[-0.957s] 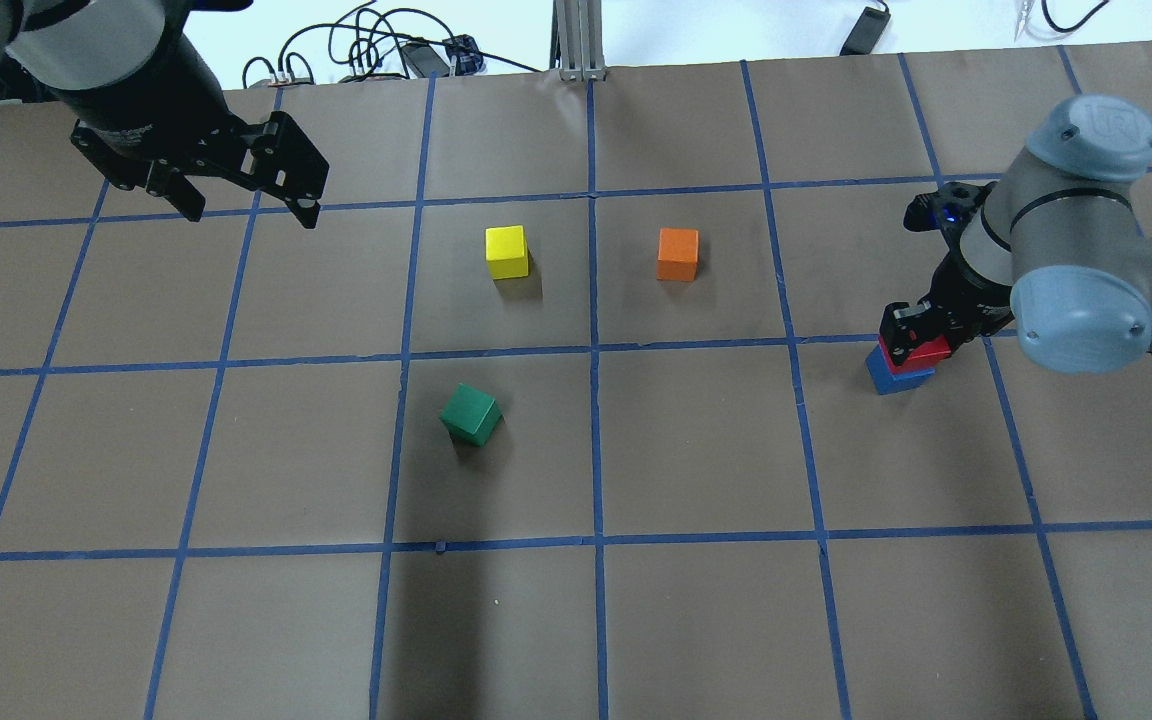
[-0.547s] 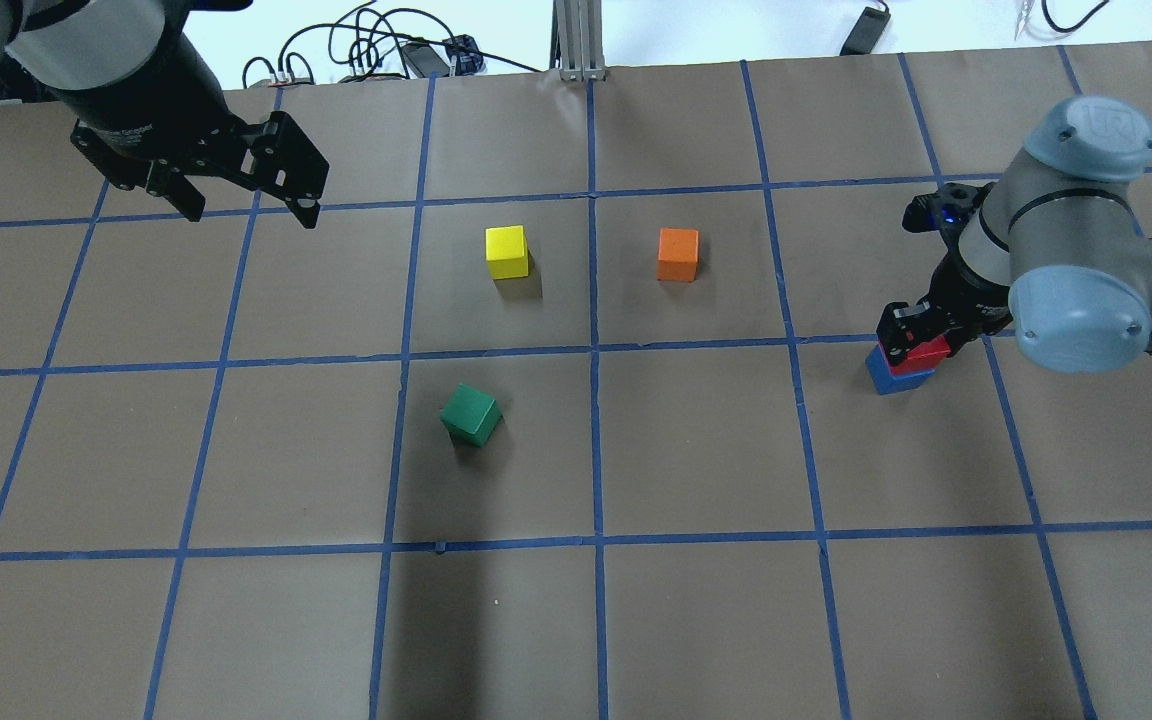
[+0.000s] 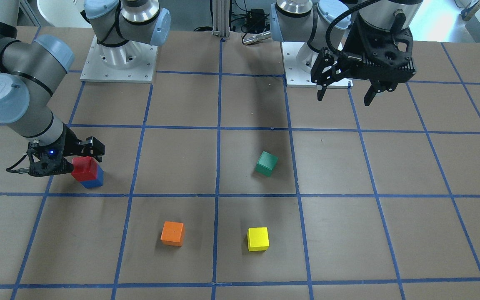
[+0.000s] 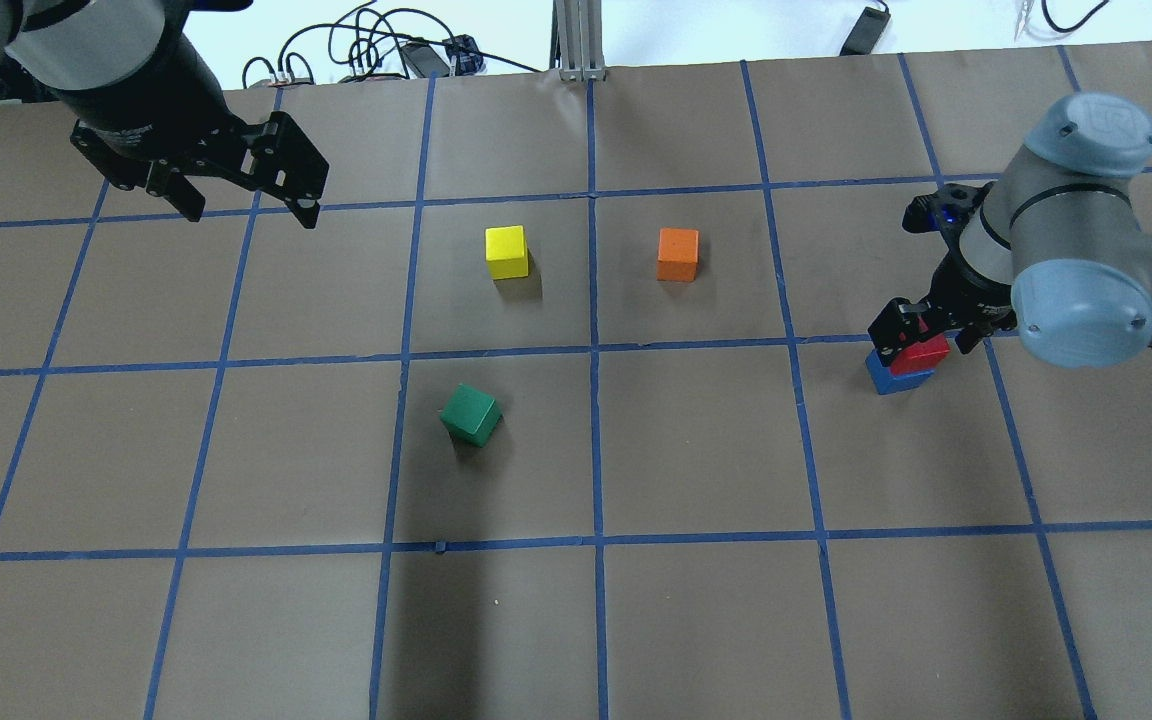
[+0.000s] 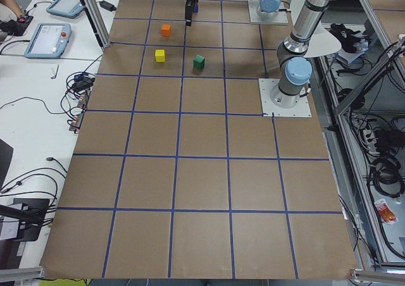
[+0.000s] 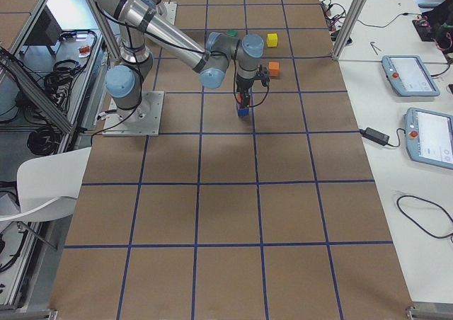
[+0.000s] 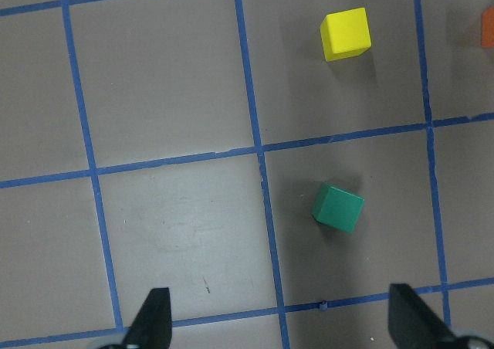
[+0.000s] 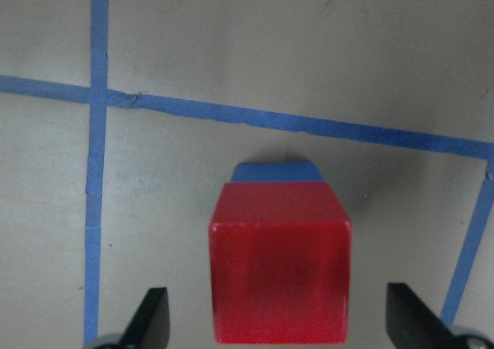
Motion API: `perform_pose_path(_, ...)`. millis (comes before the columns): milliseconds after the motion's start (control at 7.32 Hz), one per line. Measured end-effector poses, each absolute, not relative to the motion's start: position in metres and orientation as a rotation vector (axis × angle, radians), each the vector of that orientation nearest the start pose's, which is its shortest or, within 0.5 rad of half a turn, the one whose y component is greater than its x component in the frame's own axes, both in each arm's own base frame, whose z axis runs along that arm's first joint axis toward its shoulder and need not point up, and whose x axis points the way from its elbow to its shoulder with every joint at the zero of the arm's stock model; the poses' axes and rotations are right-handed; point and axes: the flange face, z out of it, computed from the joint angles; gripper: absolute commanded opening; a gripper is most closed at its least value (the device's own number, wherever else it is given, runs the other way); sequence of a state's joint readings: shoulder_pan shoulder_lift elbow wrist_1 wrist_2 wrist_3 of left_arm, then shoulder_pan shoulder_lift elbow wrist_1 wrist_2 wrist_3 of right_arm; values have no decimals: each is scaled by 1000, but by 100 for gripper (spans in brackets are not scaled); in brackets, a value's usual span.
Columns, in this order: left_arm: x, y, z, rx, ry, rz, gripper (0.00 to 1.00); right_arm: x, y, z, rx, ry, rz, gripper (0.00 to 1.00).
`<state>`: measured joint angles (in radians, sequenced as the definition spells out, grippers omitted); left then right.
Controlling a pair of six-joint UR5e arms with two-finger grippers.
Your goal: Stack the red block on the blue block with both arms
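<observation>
The red block [image 4: 922, 353] sits on top of the blue block [image 4: 894, 381] at the table's right side. It shows in the front view too, red block [image 3: 85, 168] on blue block [image 3: 94, 182]. My right gripper [image 4: 924, 335] straddles the red block with its jaws open. In the right wrist view the red block [image 8: 279, 276] stands between the fingers [image 8: 153, 318] with a gap on each side, and a strip of the blue block [image 8: 276, 172] shows behind it. My left gripper [image 4: 249, 208] is open and empty, raised at the far left.
A yellow cube [image 4: 506, 251], an orange cube [image 4: 677, 254] and a green cube [image 4: 470, 414] stand apart near the table's middle. The left wrist view shows the green cube [image 7: 337, 207] and the yellow cube [image 7: 345, 33] above it. Cables lie beyond the far edge.
My right gripper's fingers have spread apart and let go of the red block, which stays on the blue block. The left arm has not moved.
</observation>
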<state>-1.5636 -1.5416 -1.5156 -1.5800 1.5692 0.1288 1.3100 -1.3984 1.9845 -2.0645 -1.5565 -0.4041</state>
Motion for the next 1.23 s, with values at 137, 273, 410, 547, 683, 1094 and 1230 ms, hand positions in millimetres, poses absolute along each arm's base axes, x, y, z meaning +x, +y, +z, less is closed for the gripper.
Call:
perform_pose_path(137, -130, -486, 529, 191, 3130, -118, 100, 3, -510, 279, -215, 3084, 147, 100)
perform_pose_path(273, -130, -486, 529, 190, 3130, -119, 100, 2, -512, 315, -206, 3081, 183, 100)
perform_pose_path(410, -130, -486, 529, 190, 3130, -119, 100, 3, -510, 355, -170, 3079, 221, 100)
perform_pose_path(547, -130, -486, 529, 190, 3130, -118, 100, 9, -504, 393, -99, 3080, 243, 100)
perform_pose_path(683, -130, -486, 529, 190, 3130, -118, 100, 23, -495, 422, -54, 3089, 238, 100)
perform_pose_path(1094, -130, -486, 529, 190, 3130, -118, 100, 81, -476, 454, -128, 3116, 184, 100)
perform_pose_path(1230, -130, -486, 529, 190, 3130, -118, 100, 86, -474, 456, -135, 3122, 180, 100)
